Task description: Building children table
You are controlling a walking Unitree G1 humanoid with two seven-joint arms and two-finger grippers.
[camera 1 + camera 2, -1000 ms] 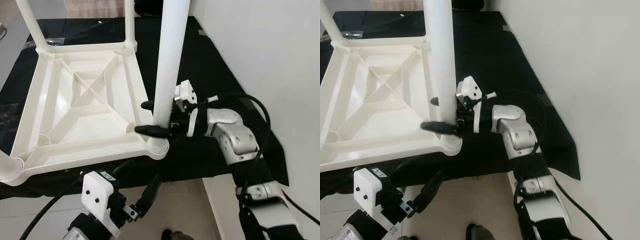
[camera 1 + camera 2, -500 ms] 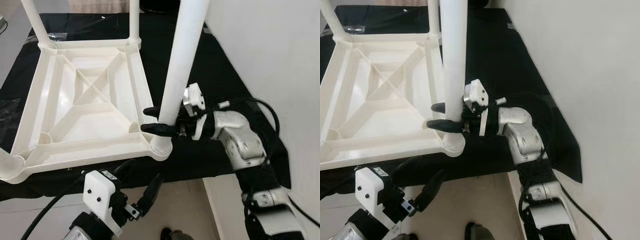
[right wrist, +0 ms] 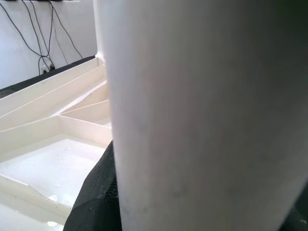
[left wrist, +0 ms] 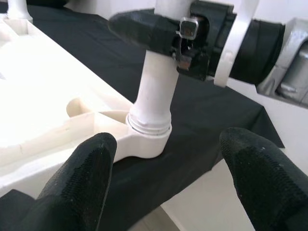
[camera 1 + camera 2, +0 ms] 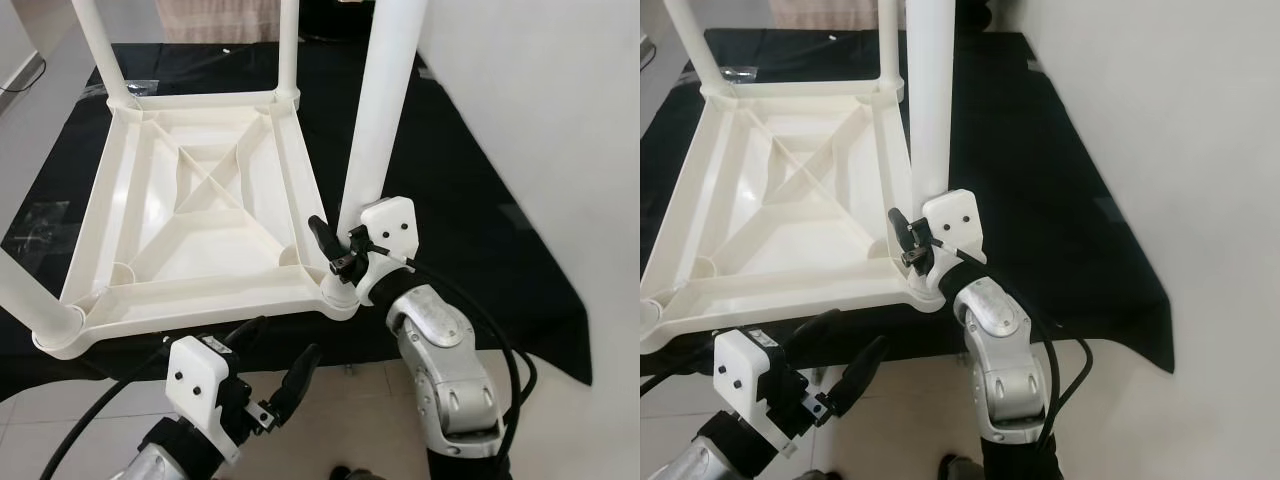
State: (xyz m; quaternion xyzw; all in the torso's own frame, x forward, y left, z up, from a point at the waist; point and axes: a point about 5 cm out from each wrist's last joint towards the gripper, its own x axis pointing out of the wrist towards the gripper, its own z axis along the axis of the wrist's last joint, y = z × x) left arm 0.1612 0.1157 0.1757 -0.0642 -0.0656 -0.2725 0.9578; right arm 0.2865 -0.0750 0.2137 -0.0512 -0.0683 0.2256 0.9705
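At the near right corner of the upturned white tabletop (image 5: 190, 215), on the black cloth (image 5: 450, 170), the right gripper (image 5: 335, 245) clamps the upright table leg (image 5: 380, 120) just above its socket. Left wrist view shows the threaded joint at the socket (image 4: 147, 137); the left gripper (image 5: 275, 375) hangs open at the cloth's near edge, empty.

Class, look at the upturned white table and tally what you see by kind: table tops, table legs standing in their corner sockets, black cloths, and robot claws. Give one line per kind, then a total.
White plastic table top, upside down: 1
White round plastic legs in corner sockets: 4
Black cloth beneath: 1
Robot claws: 2, right claw gripping a leg, left claw open in front of the table edge
Total: 8
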